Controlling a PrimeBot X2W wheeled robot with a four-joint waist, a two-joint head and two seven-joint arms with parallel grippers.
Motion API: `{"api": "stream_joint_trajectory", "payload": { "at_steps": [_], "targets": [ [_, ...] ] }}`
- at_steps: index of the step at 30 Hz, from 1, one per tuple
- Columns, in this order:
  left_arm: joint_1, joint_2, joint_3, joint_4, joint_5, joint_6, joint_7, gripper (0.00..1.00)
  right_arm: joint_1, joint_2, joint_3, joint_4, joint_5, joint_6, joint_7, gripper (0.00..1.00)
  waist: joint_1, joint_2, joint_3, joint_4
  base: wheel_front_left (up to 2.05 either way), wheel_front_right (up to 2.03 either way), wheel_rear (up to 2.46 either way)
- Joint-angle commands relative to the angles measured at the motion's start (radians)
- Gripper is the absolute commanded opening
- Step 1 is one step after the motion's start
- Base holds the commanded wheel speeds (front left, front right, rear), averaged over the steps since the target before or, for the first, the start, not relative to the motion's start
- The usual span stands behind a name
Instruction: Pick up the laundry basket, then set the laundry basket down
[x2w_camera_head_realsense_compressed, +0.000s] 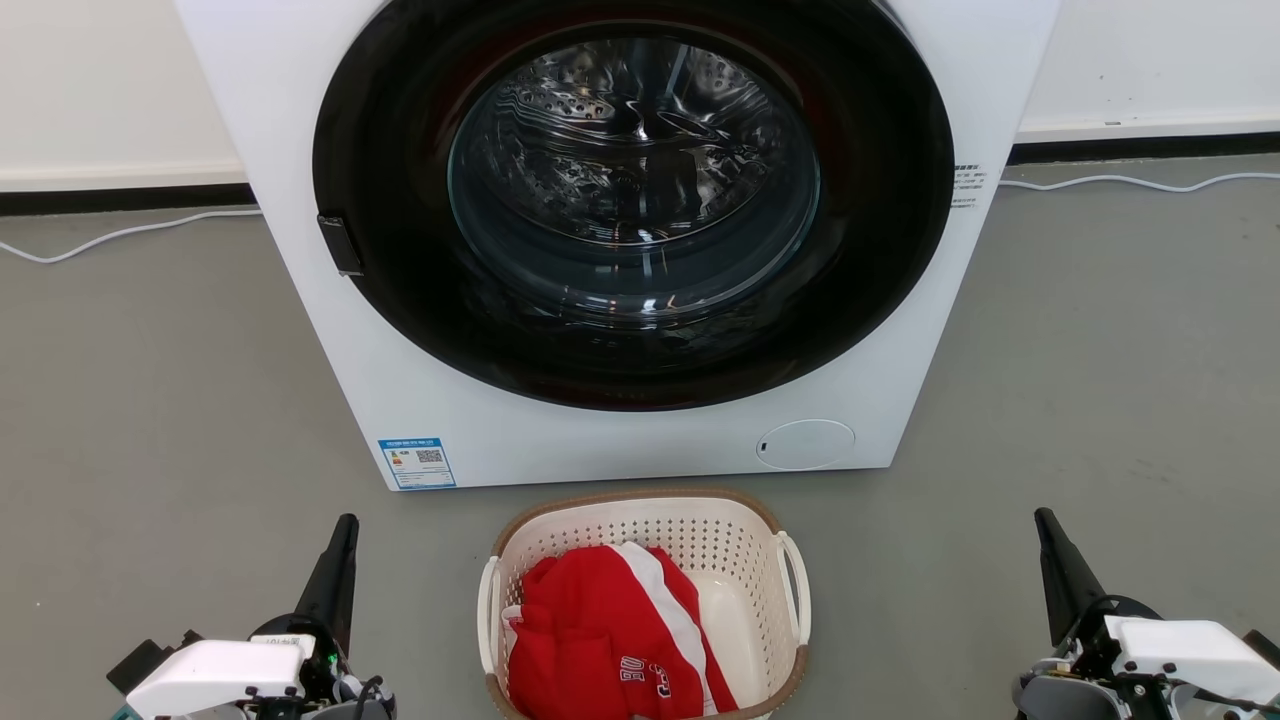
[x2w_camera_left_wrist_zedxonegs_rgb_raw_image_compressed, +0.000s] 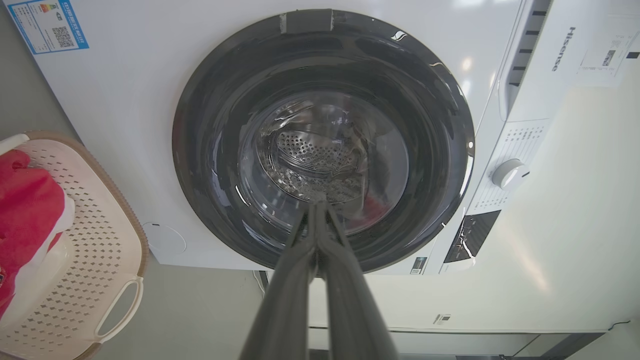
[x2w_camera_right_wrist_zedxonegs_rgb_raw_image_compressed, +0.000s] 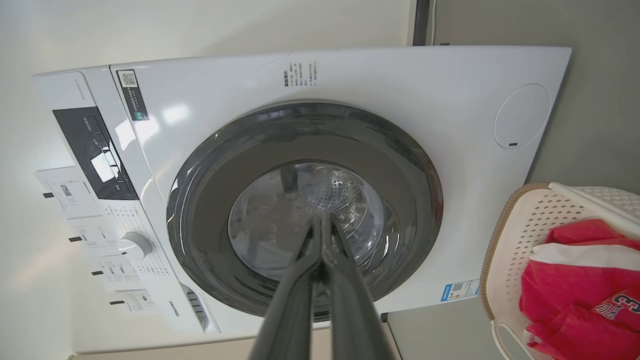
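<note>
The laundry basket stands on the grey floor just in front of the washing machine, cream-white and perforated, with a brown rim and white loop handles. A red and white garment lies inside it. The basket also appears at the left edge of the left wrist view and at the right edge of the right wrist view. My left gripper hovers to the basket's left, shut and empty, its fingers together. To the basket's right my right gripper is likewise shut on nothing.
The big white washing machine with its dark round door stands directly behind the basket. A white cable runs along the floor by the wall. Bare grey floor lies to both sides of the basket.
</note>
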Motion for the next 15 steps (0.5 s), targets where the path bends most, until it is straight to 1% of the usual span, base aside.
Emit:
{"api": "stream_joint_trajectory", "payload": {
  "at_steps": [1, 15],
  "targets": [
    [-0.052, 0.012, 0.029, -0.029, -0.005, -0.007, 0.006, 0.00, -0.060, -0.011, 0.019, -0.029, 0.007, 0.007, 0.008, 0.00, 0.0000, -0.0001, 0.000, 0.000, 0.00, 0.00, 0.00],
    [-0.052, 0.012, 0.029, -0.029, -0.005, -0.007, 0.006, 0.00, -0.060, -0.011, 0.019, -0.029, 0.007, 0.007, 0.008, 0.00, 0.0000, -0.0001, 0.000, 0.000, 0.00, 0.00, 0.00]
  ]
}}
